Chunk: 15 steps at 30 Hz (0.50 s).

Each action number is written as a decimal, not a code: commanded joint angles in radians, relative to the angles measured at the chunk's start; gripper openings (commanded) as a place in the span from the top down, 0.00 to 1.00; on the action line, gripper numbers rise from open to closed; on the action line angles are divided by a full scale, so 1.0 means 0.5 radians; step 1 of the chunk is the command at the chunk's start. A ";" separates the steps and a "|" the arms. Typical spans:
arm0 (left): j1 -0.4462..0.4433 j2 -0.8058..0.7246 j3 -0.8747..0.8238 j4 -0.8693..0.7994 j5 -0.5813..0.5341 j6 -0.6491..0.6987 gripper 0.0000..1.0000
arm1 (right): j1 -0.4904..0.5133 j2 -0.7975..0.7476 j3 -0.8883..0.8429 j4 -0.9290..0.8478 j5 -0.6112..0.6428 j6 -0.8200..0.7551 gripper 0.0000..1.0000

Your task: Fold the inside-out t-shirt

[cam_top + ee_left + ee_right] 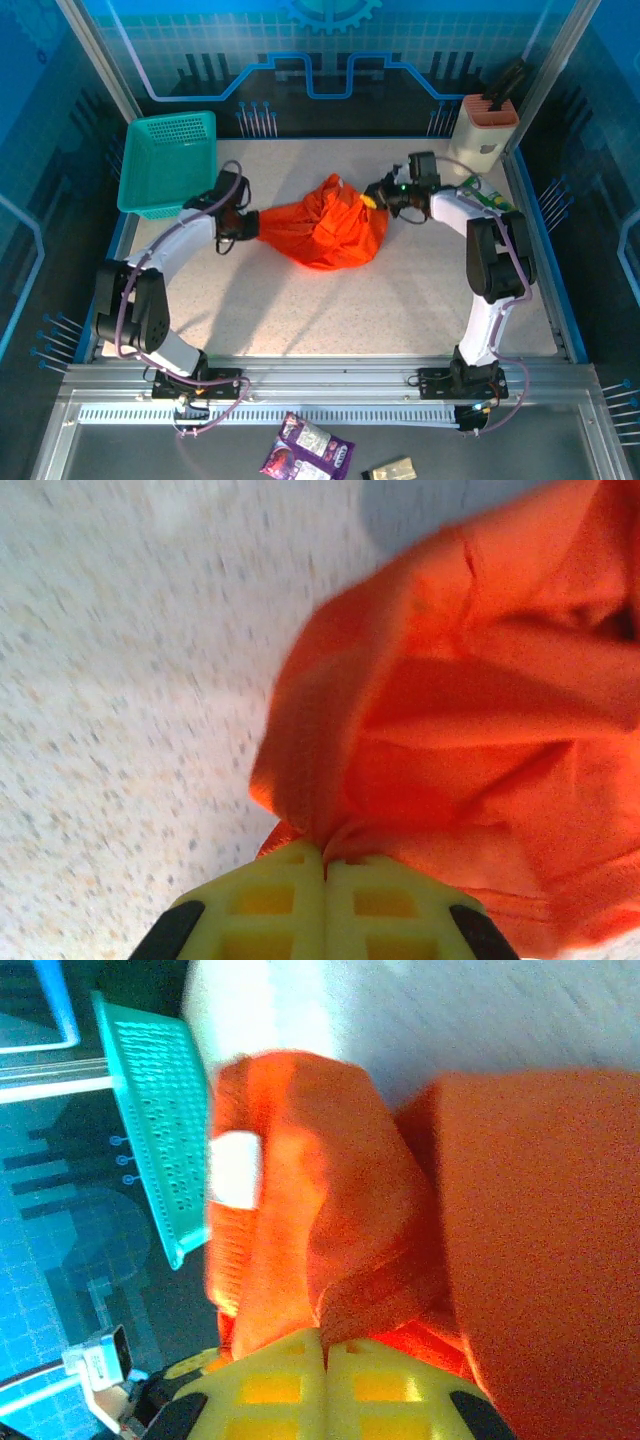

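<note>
Shirt (328, 232) is bunched in a crumpled orange heap mid-table, slightly toward the back, not flat. Table (400, 300) is pale and speckled.

Left pincer (250, 222) is at the heap's left edge, raised over the table. In the left wrist view the yellow fingers (280, 900) are pressed together with a gather of orange cloth clamped at the tips, so it is closed on the shirt. Fabric fans up and to the right from the pinch. Bare table shows to the left of it.

Right pincer (375, 197) is at the heap's upper right edge. In the right wrist view its yellow fingers (380, 1385) are likewise together with shirt fabric pinched between them, so it is closed on the shirt too. Folds rise from the pinch, and a small white tag (235, 1168) sits on the cloth further out.

Both arms reach in from opposite sides, with the heap between the two pincers. The middle of the shirt humps up in a peak, and the pinched edges are off the table.

Teal basket (168, 160) sits at the back left, tilted against the wall, well apart from the shirt. A white holder with an orange top (487, 130) stands at the back right corner. Some packets (308, 447) lie on the ledge in front of the arm bases.
</note>
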 commanded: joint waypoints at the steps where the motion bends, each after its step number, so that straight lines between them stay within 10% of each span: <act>1: 0.141 -0.065 0.312 0.029 0.205 -0.021 1.00 | -0.093 -0.014 0.576 -0.600 0.115 -0.390 1.00; 10: 0.376 0.196 1.391 0.114 0.558 -0.134 1.00 | -0.209 0.784 3.308 -2.051 0.538 -0.819 1.00; 15: 0.408 0.162 1.520 0.239 0.590 -0.174 1.00 | -0.273 0.148 2.299 -1.435 0.536 -0.861 1.00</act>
